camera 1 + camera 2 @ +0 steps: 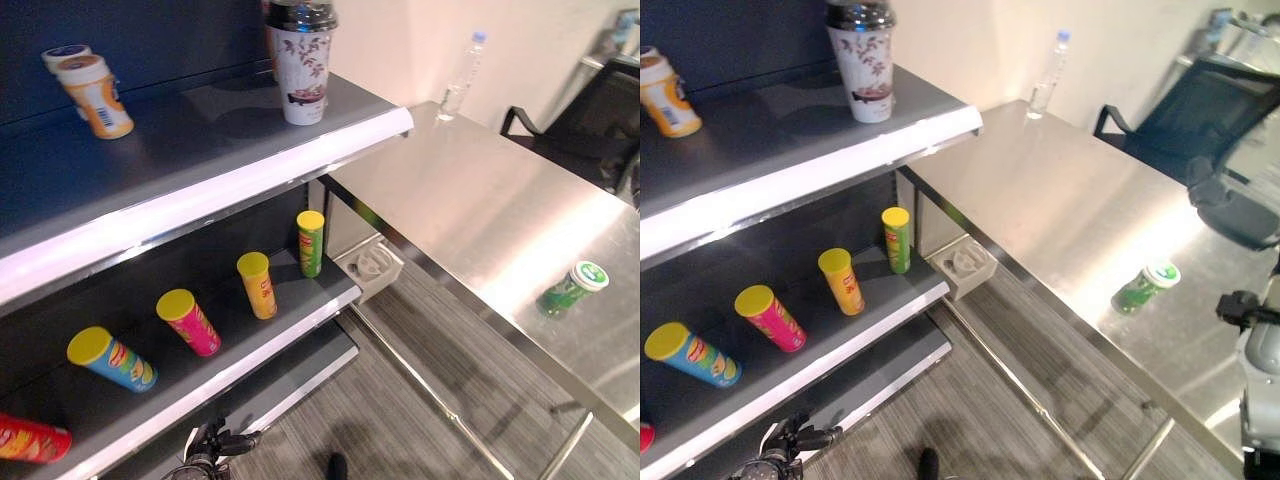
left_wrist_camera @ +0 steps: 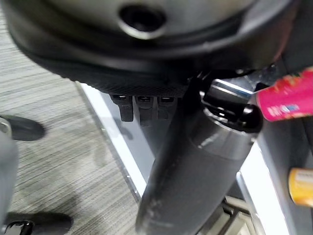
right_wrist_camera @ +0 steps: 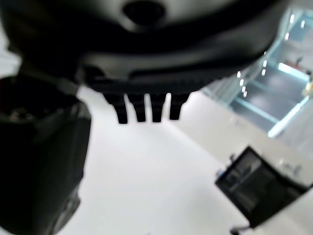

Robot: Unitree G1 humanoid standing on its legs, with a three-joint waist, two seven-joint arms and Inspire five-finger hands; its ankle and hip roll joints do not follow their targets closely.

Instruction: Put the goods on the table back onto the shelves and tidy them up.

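- The green can (image 1: 571, 288) stands upright at the right of the frame, on the brushed-steel worktop (image 1: 470, 200), white lid toward the upper right; it is the task's thing, well apart from the shelves (image 1: 200, 190).
- The left hand (image 2: 142, 105) and right hand (image 3: 144, 105) show relaxed, straightish fingers holding nothing, though the wrist views are close and dark.
- To do this step well, I judge the right hand should wrap the can's round body across its axis, since a smooth cylinder may slide on slick metal.
- Glossy tubes, among them a pink tube (image 1: 189, 321), stand upright on the matte grey middle shelf; a floral cup (image 1: 301, 60) stands upright above.
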